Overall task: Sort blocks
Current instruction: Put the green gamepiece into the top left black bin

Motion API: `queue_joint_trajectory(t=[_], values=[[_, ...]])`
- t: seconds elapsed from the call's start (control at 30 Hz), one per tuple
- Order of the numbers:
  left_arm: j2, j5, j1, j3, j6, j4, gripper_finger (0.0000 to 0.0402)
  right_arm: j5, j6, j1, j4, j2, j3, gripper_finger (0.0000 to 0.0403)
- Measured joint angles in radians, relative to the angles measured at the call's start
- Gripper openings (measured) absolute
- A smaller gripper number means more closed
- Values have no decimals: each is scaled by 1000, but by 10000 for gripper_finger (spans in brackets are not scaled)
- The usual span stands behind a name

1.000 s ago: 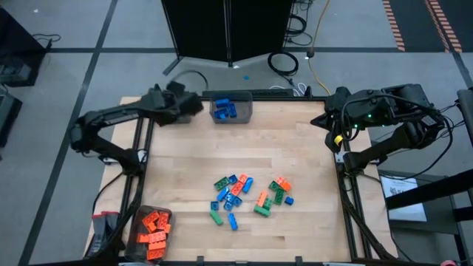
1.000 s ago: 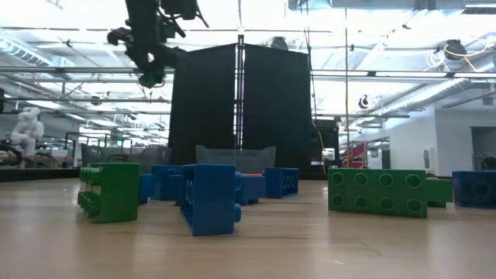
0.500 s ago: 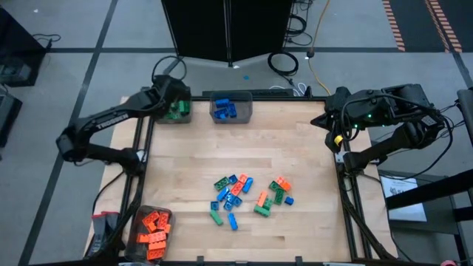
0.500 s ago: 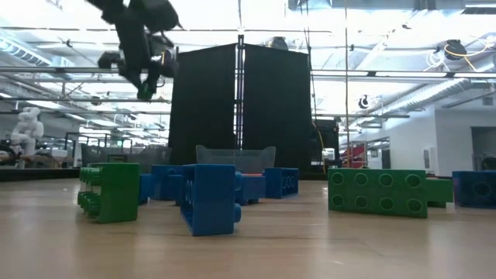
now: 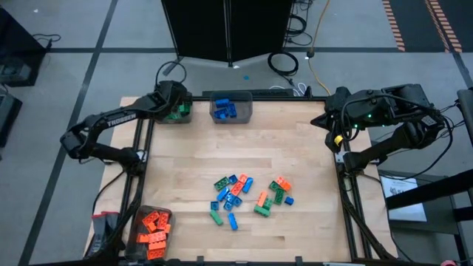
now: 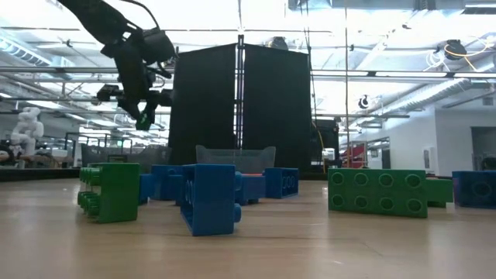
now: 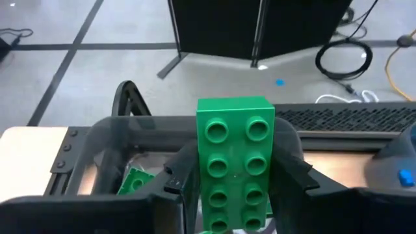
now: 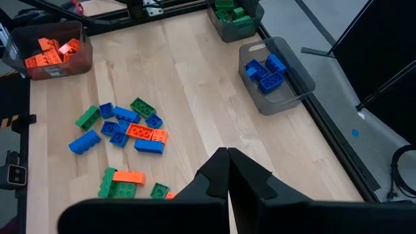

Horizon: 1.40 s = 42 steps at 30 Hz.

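The left gripper (image 5: 175,102) is positioned above the translucent grey rectangular bin holding green bricks (image 5: 178,116), at the far left corner of the light wooden table (image 5: 295,162). Its two dark fingers (image 7: 294,170) are clamped on a green studded plastic brick, two studs wide and four long (image 7: 235,162); in the left wrist view the brick stands between them with its studded face toward the camera. In the low view the same gripper (image 6: 143,116) hangs high above the table surface, well clear of the bricks below.

The right gripper (image 8: 227,162) is fully closed with nothing between its fingers. It waits above the far right edge of the table, and its arm (image 5: 369,111) is folded at that side.

A second translucent grey bin containing blue bricks (image 5: 231,108) stands just beside the green-brick bin along the far edge. A third translucent grey bin containing orange bricks (image 5: 152,227) sits at the near left corner.

The unsorted orange, green and blue studded plastic bricks (image 5: 247,196) lie in a loose cluster on the table, near its centre and toward the near edge, well apart from all three bins.
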Motion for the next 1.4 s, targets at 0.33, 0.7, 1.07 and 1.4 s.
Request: queue_joint_trajectory(t=[0.33, 0.7, 1.07, 1.4], values=[[72, 38, 0, 0, 19, 0, 122, 0, 0, 0, 0, 0, 0, 0], [140, 134, 0, 1, 19, -2, 122, 0, 0, 0, 0, 0, 0, 0], [166, 160, 0, 1, 18, -2, 123, 0, -1, 0, 0, 0, 0, 0], [166, 186, 0, 2, 19, -45, 285, 0, -3, 0, 0, 0, 0, 0]])
